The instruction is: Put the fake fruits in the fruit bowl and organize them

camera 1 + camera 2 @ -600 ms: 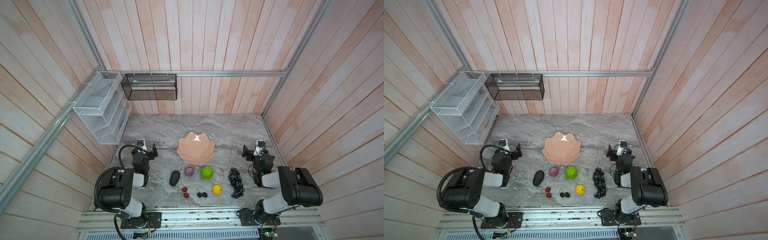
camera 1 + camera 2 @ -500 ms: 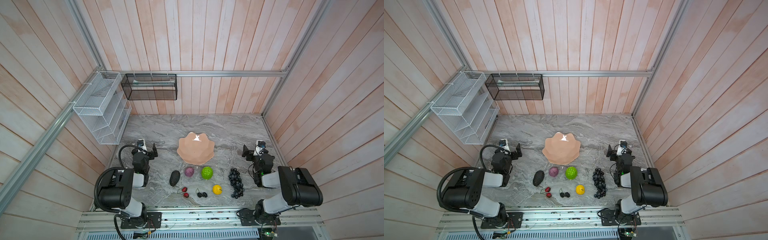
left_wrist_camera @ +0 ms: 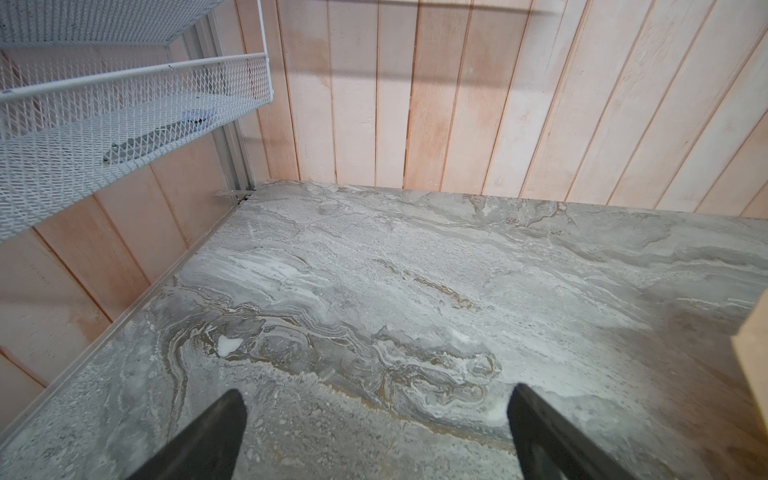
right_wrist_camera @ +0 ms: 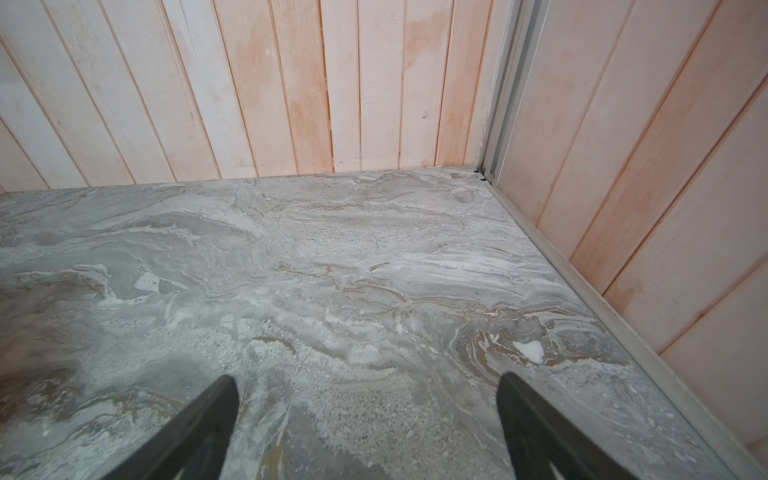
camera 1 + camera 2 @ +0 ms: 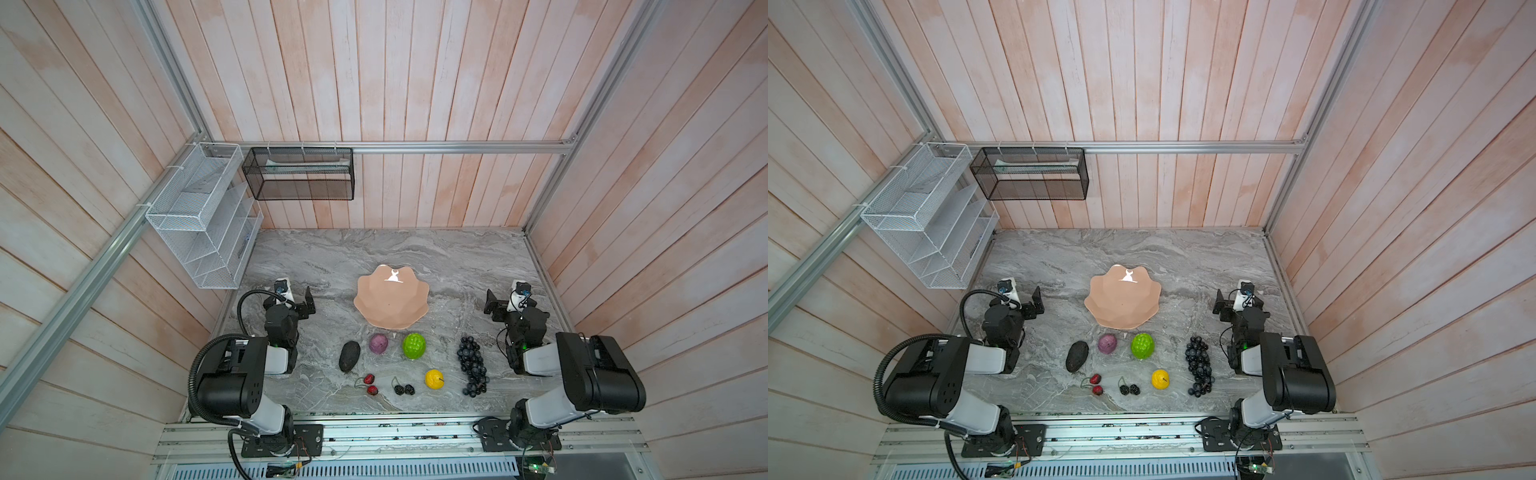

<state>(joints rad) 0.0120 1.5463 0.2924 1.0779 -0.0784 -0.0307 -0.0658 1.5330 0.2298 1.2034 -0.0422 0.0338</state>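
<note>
Marble tabletop (image 5: 457, 266) lies open ahead of both folded arms; left gripper (image 3: 376, 399) and right gripper (image 4: 368, 382) spread wide, holding nothing, each near its side wall. Centre: fruit bowl (image 5: 390, 301), with fake fruits (image 5: 414, 345) on the marble just in front.

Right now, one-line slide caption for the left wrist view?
Left gripper open above the marble tabletop, holding nothing; white mesh rack on the plank wall.

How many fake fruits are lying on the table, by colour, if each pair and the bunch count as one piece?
Dark: 3 (avocado, grape bunch, black berry pair)
Purple: 1 (purple fruit)
Green: 1 (green fruit)
Yellow: 1 (yellow fruit)
Red: 1 (red pair)
Total: 7, none in the fruit bowl
</note>
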